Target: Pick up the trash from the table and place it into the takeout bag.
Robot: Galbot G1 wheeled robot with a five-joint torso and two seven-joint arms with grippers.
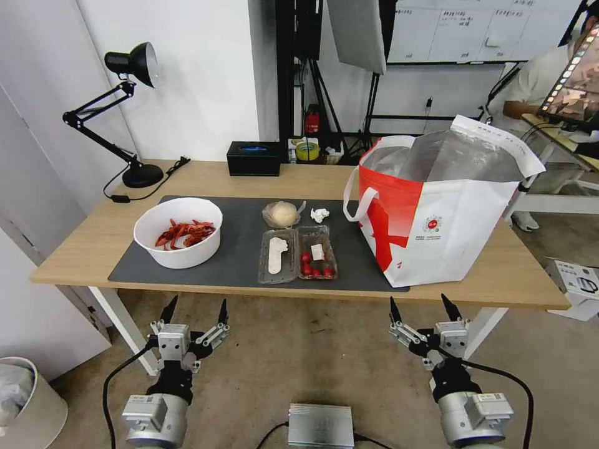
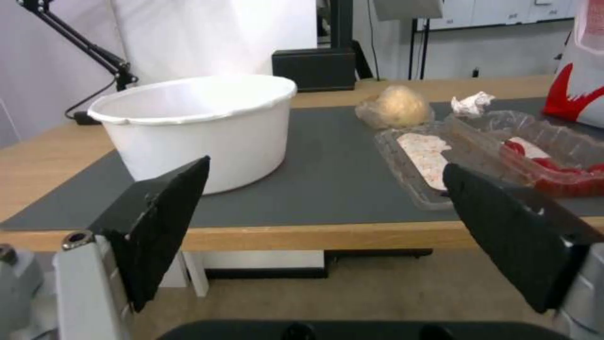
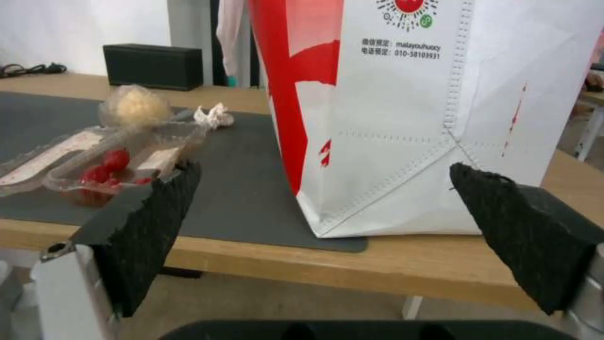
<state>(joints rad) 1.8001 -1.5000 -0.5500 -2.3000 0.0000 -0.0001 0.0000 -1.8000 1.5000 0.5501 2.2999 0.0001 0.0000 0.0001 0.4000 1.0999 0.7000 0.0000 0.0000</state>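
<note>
**Trash ahead of both pincers, bag on the right**

Head view: left gripper [image 1: 194,310] and right gripper [image 1: 425,307] low before the table [image 1: 75,249], short of its near edge, both spread wide and empty. Bowl [image 1: 178,232] of red shells ahead of the left one, on the grey mat [image 1: 240,246]. Clamshell box [image 1: 298,254] mid-mat, roughly between the two arms, long axis running away from the robot. Clear bag [image 1: 282,214] and tissue [image 1: 319,214] just behind it. Takeout bag [image 1: 437,212] upright at the mat's right end, mouth open, ahead of the right gripper.

Left wrist view: bowl [image 2: 198,127] nearest, left of centre across the table edge; box [image 2: 490,156] off to one side.

Right wrist view: takeout bag [image 3: 403,113] close in front; box [image 3: 107,165] beside it, apart. Likely left arm for the bowl.
</note>
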